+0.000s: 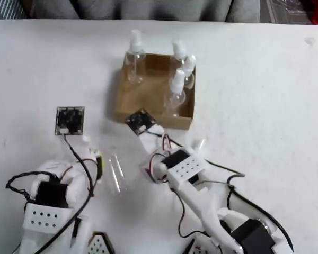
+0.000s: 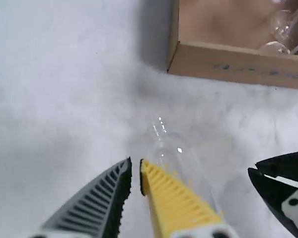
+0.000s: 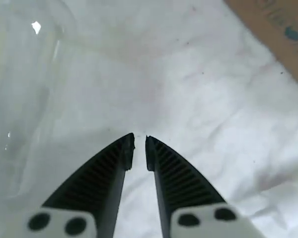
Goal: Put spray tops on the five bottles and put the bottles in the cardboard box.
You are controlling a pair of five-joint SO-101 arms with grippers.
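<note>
Bottle [image 1: 115, 173] lies capless on the table between the arms, neck toward the box [image 1: 175, 123]; left gripper [image 2: 135, 171], near-closed and empty, is just beside it, seemingly nearer than the right gripper [image 3: 140, 141], likewise pinched

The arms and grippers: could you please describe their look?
The left gripper has one grey and one yellow ribbed finger; the right gripper has two black ones. Both arms are white with perforated plates, black motors and black and red cables.
</note>
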